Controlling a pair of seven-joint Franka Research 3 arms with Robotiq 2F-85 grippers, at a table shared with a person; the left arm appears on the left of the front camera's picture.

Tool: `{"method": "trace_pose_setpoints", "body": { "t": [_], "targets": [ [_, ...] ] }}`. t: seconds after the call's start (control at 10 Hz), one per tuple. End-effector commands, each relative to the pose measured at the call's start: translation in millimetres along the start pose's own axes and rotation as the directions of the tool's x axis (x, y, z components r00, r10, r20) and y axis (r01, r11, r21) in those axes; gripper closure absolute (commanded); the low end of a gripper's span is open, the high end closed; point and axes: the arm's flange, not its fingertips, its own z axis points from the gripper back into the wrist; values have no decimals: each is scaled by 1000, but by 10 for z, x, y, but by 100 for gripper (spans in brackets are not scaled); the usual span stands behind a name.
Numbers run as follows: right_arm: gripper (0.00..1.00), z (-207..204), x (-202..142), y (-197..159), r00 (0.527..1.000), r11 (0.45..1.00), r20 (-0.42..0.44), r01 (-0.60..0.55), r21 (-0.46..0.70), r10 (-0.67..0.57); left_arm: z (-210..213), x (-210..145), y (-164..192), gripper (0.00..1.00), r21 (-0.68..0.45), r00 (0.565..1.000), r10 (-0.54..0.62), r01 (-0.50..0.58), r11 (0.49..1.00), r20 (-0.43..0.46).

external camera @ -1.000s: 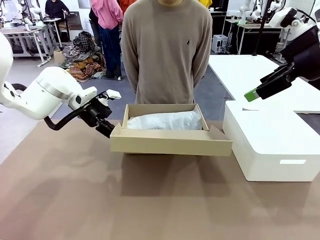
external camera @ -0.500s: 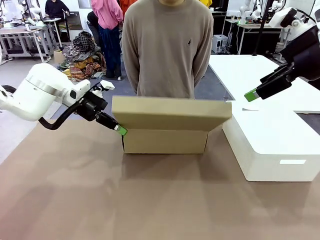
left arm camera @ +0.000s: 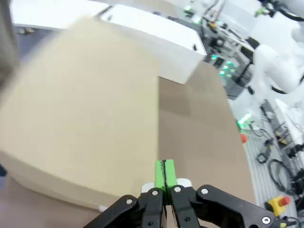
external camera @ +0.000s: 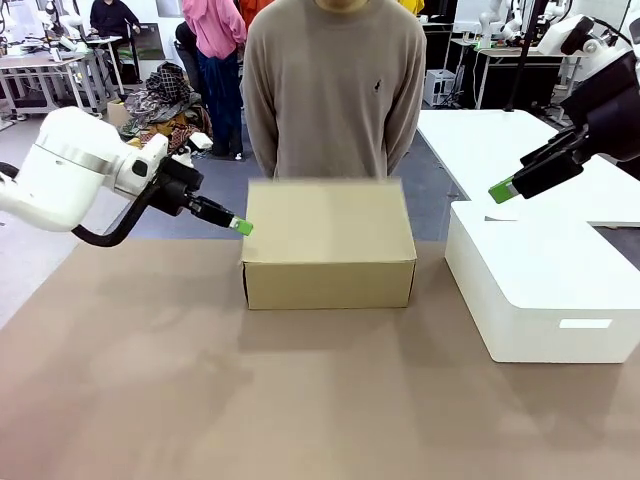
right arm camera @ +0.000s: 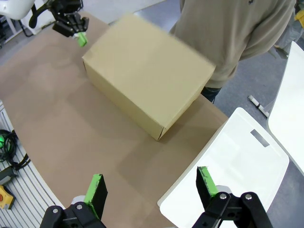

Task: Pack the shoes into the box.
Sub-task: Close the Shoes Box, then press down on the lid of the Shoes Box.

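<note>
The tan cardboard box (external camera: 329, 246) stands at the middle of the table with its lid down over the top; the lid's far edge looks blurred. The shoes are hidden. My left gripper (external camera: 241, 227) is shut and empty, its green tips just off the box's upper left corner. From the left wrist the box (left arm camera: 80, 104) spreads out ahead of the shut fingertips (left arm camera: 165, 173). My right gripper (external camera: 503, 190) hangs high at the right, above the white box. In the right wrist view the cardboard box lies beyond its open fingers (right arm camera: 151, 190).
A larger white box (external camera: 540, 285) with a flat lid sits right of the cardboard box. A person in a beige sweater (external camera: 334, 95) stands at the far side of the table, arms behind the back. Bare brown tabletop (external camera: 250, 400) lies in front.
The box's lid swung up from lying open toward me and came down over the box. My left gripper rose and pulled back to the upper left corner. The right arm stayed still.
</note>
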Motion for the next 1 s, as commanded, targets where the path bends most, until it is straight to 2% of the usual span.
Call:
{"method": "trace_pose_setpoints", "body": {
  "t": [0.0, 0.2, 0.3, 0.4, 0.9],
  "targets": [
    [0, -1, 1, -3, 1000, 1000, 5, 0, 9, 0, -50, -10, -21, 100, 153, 999, -49, 49, 987, -9],
    [0, -1, 1, -3, 1000, 1000, 5, 0, 9, 0, 31, 20, 82, 100, 240, 998, -40, 48, 970, -38],
    [0, -1, 1, -3, 1000, 1000, 5, 0, 9, 0, 85, 20, 118, 100, 195, 997, -35, 48, 980, -67],
    [0, -1, 1, -3, 1000, 1000, 5, 0, 9, 0, 70, 92, 121, 100, 199, 999, -33, 39, 979, -32],
    [0, -1, 1, -3, 1000, 1000, 5, 0, 9, 0, 70, 92, 121, 100, 199, 999, -33, 39, 979, -32]
  ]
}}
